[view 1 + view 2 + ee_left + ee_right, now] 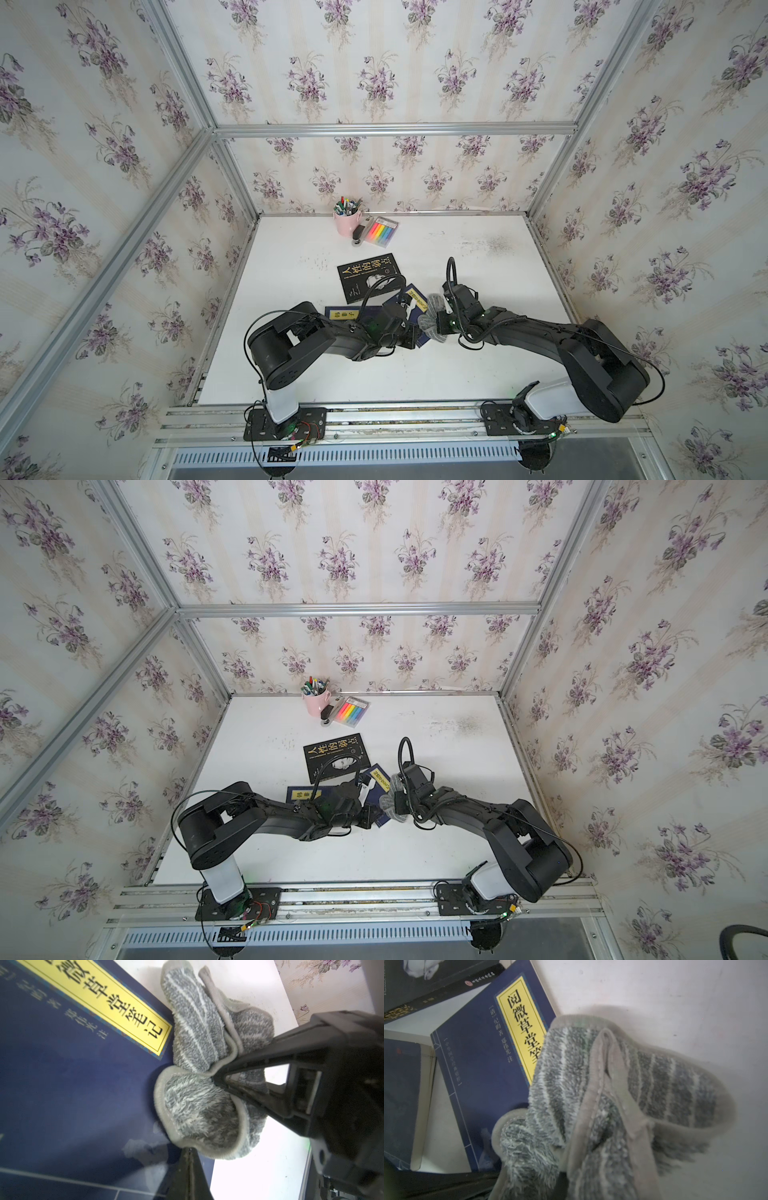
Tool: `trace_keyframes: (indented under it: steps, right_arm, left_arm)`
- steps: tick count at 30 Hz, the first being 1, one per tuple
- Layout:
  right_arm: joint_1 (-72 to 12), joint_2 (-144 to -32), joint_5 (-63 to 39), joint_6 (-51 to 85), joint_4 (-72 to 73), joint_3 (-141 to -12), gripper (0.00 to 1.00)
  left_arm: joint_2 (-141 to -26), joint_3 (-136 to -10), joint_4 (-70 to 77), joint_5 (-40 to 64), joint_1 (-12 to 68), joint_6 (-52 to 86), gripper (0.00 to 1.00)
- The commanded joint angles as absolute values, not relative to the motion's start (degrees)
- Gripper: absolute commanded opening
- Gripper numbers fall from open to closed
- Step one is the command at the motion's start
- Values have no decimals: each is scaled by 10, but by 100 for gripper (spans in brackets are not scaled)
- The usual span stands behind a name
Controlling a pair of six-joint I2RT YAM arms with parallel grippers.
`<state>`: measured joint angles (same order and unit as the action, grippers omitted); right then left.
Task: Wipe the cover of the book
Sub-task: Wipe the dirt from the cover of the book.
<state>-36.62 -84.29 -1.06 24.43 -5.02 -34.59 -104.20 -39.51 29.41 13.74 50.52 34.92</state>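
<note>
The blue book [477, 1084] lies flat on the counter [436, 374] between the arms, near a black book [370, 276]. The left claw [188, 1159], closed and empty, rests its tip on the cover, probably pinning it against sliding. The right claw [217, 1079] is clamped on a bunched grey cloth [197, 1043] that overlaps the book's edge, ready to sweep across.

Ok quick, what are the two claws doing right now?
Left claw: shut, holding nothing, resting against the blue book.
Right claw: shut on the gray cloth.
</note>
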Motion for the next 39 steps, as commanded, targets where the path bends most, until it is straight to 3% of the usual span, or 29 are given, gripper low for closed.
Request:
trace_keyframes:
  steps: [1,17,29,39]
  right_arm:
    - [-380,-856,-68,248,-116,-340,0]
    - [-380,-873,-37,237,-109,-332,0]
    - [-377,-865,-62,233,-102,-337,0]
    - [-456,-892,-80,247,-89,-363,0]
  left_arm:
    - [-1047,-395,153,95,501,343,0]
    - [-1048,-488,35,109,437,261,0]
    - [-1070,-498,35,130,408,257,0]
    - [-1089,-503,46,141,406,267,0]
